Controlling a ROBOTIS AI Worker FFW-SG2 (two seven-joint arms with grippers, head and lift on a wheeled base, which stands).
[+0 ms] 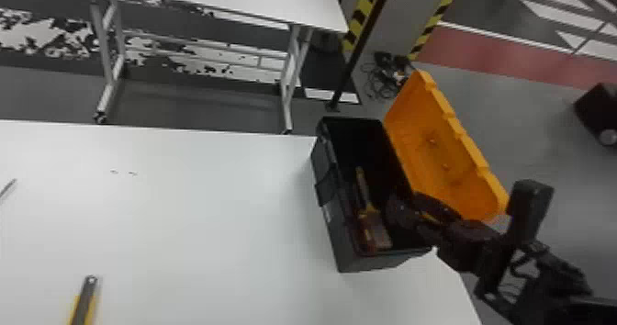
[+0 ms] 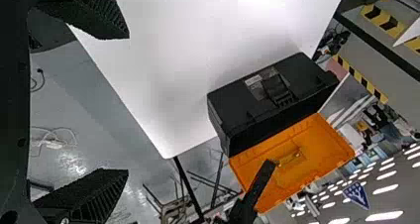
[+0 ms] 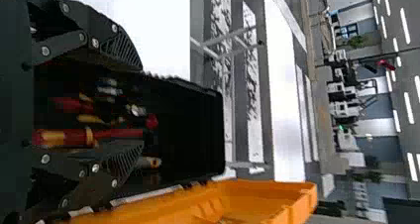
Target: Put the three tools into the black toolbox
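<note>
Toolbox [image 1: 340,237] open on the white table [image 1: 206,237], right gripper [image 1: 405,210] in over it, fingers apart.
Several tools inside, incl. a red-and-yellow tool [image 3: 64,138], seen between the right gripper's spread fingers, not clamped; orange lid [image 1: 443,149] folded back. Yellow-and-black tool [image 1: 84,303] out on the tabletop, well apart from the box, plus a thin metal shaft [image 1: 8,189] at the head view's left edge. Left gripper [image 2: 128,104]: fingers wide, nothing between.
</note>
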